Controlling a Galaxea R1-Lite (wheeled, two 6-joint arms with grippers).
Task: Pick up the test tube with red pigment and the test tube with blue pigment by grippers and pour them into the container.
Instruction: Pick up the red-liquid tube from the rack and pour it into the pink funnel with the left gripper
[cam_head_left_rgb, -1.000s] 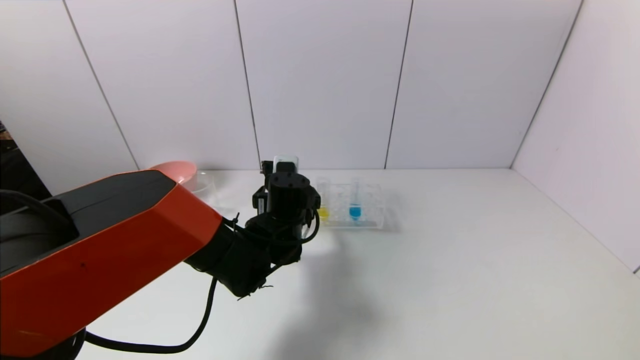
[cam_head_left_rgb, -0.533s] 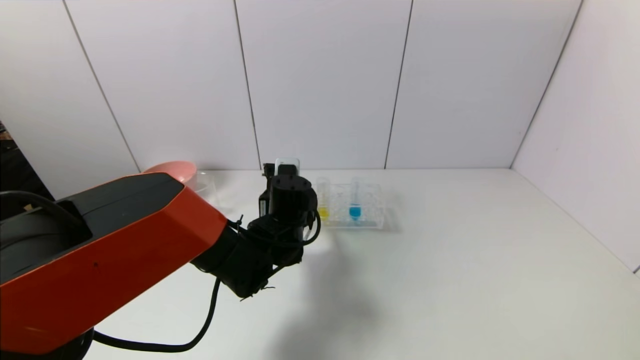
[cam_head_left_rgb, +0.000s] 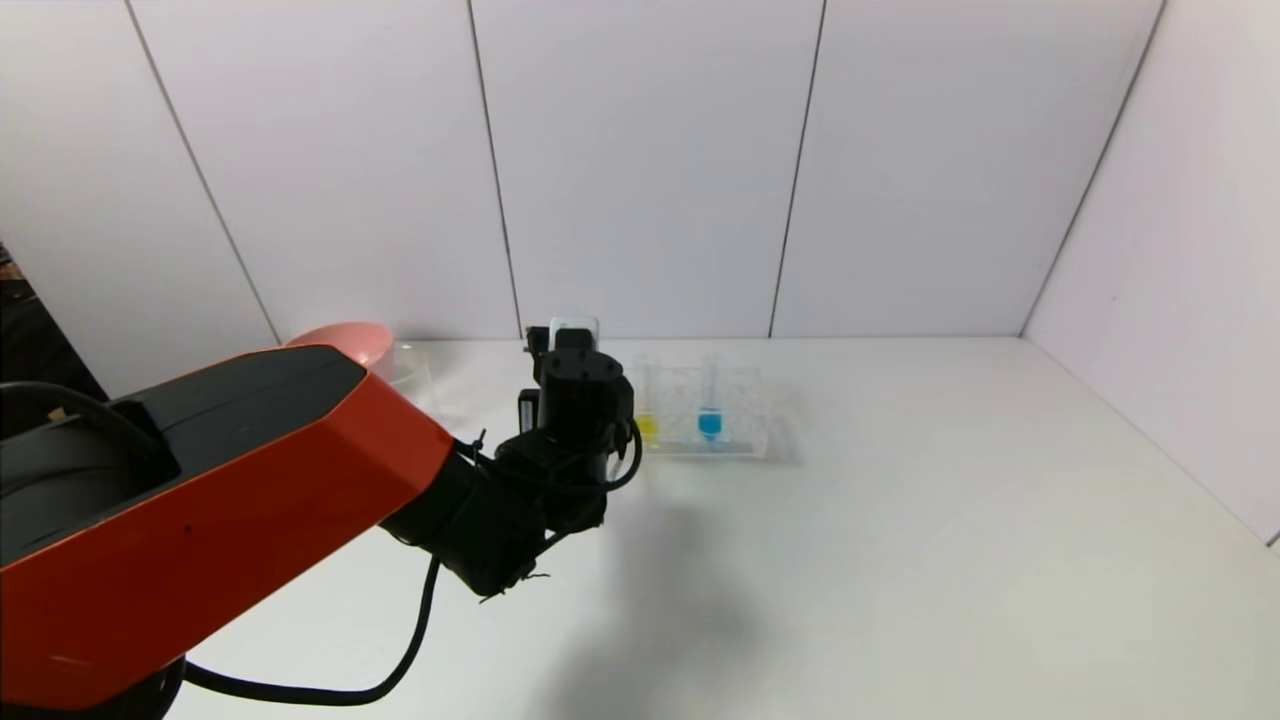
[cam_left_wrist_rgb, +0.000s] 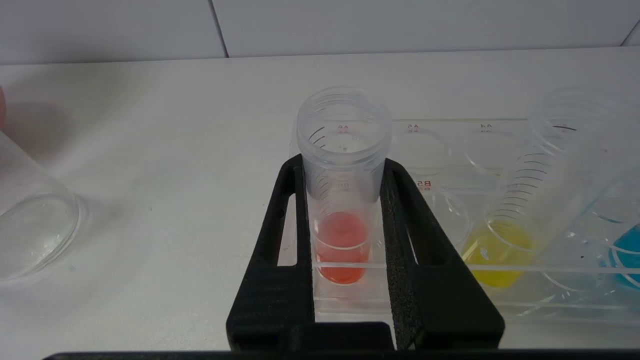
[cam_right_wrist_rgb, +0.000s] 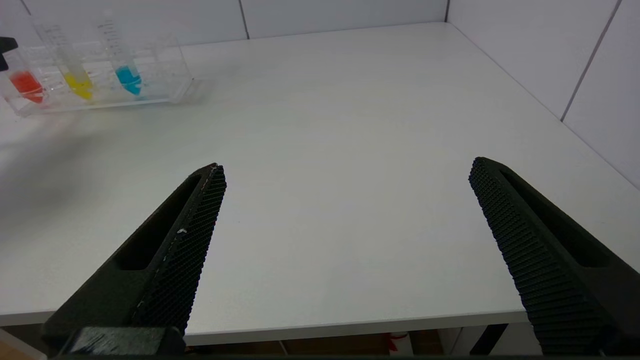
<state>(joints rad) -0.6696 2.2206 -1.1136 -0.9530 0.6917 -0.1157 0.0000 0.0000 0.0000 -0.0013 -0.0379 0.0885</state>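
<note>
Standing in the clear tube rack (cam_left_wrist_rgb: 500, 295) near the back wall is the test tube with red pigment (cam_left_wrist_rgb: 342, 200), and the left gripper (cam_left_wrist_rgb: 344, 165) has its two black fingers (cam_left_wrist_rgb: 280, 220) pressed against either side of it, clamped just above the liquid. The tube is upright, its threaded mouth open, with a shallow pool of red-orange in the tapered bottom; it sits in the end slot of the rack, nearest the robot's left. Next along the rack is a tube of yellow liquid (cam_left_wrist_rgb: 505, 240), leaning a little, and beyond that the test tube with blue pigment (cam_head_left_rgb: 710, 405), upright, its blue showing low in the rack. Several of the rack's other holes hold nothing.

Off to the robot's left of the rack, well apart from it, is the container (cam_left_wrist_rgb: 35, 220), a clear beaker with no liquid visible in it. Just behind it in the head view is the rim of a pink bowl (cam_head_left_rgb: 345, 338), partly hidden by the orange upper arm (cam_head_left_rgb: 200, 500).

The right gripper (cam_right_wrist_rgb: 345, 200) hangs at the near edge of the white table (cam_head_left_rgb: 900, 560), well away from the rack, its fingers spread wide with nothing between them.
</note>
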